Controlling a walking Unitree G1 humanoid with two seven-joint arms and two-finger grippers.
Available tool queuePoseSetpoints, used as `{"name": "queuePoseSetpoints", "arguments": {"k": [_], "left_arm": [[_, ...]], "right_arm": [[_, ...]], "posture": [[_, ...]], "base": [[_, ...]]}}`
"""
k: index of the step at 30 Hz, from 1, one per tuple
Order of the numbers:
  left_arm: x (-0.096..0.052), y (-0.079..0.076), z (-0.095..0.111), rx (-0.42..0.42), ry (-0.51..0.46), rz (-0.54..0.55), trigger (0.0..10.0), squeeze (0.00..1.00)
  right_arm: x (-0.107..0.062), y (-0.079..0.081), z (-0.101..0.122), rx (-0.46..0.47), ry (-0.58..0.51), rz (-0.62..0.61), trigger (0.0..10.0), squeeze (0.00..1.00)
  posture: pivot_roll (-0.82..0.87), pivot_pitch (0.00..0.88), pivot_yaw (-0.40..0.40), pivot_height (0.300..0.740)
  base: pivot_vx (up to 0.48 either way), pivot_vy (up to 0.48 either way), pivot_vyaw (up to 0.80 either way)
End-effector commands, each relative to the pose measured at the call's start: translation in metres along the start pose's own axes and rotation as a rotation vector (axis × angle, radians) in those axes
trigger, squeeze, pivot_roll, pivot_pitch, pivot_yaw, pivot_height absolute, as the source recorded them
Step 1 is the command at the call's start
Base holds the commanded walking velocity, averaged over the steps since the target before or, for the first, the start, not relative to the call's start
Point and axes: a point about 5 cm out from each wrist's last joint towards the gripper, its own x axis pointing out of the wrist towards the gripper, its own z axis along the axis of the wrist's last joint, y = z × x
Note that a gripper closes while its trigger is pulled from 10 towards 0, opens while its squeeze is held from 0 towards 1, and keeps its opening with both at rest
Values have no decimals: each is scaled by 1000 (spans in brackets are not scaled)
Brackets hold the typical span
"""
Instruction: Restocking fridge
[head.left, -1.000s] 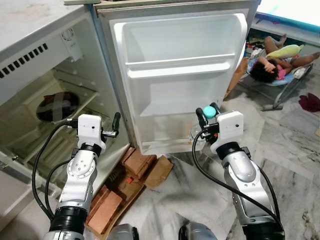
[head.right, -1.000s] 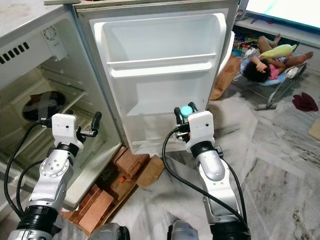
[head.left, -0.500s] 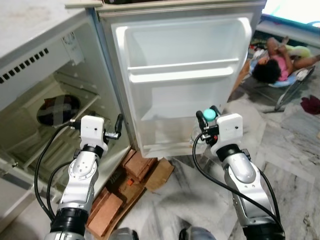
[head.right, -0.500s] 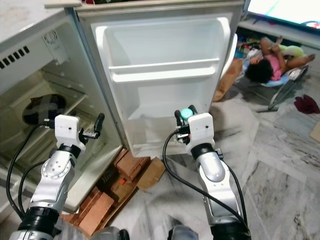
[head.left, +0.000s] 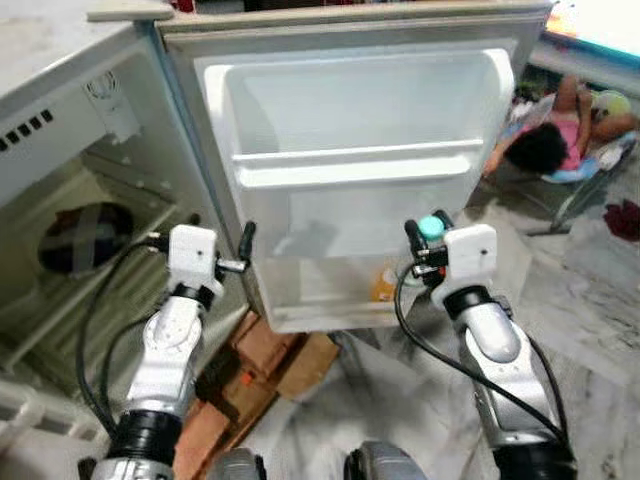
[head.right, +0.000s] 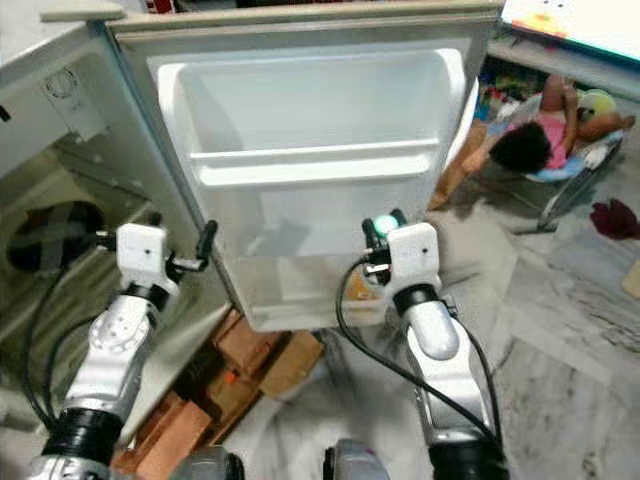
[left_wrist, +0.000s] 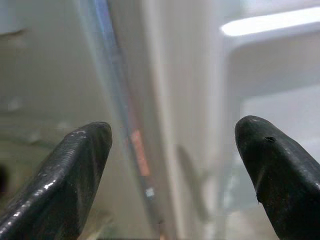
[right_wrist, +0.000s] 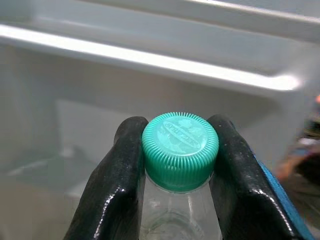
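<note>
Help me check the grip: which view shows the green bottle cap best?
The right wrist view: the green bottle cap sits large and sharp, clamped between the right gripper fingers, clear bottle neck below. Both eye views show it as a small teal dot before the fridge door.

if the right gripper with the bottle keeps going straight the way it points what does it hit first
Most likely the inner wall of the open fridge door, just below its shelf rail. The right gripper, shut on the green-capped bottle, faces it directly; depth is unclear.
</note>
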Motion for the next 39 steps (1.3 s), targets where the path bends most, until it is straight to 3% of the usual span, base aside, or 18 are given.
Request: {"name": "queuePoseSetpoints", "arguments": {"k": [1,9,25,39], "left_arm": [[-3,3,-2,8,11,11,10000,0],[-3,6,-4,12,20,26,10000,0],[-5,8,-4,33,21,43,10000,0],[-3,8,-2,25,5,35,10000,0]], "right_arm": [[1,5,6,2,-31,21,10000,0],[0,10,4,23,-20,43,10000,0],[-1,14,-2,35,-6,74,10000,0],[-2,16,-5,24,-3,76,10000,0]], "posture": [[-48,87,11,740],[-47,96,12,740],[-44,106,9,636],[-43,103,11,636]], "base": [[0,0,0],[0,0,0],[0,0,0],[0,0,0]]}}
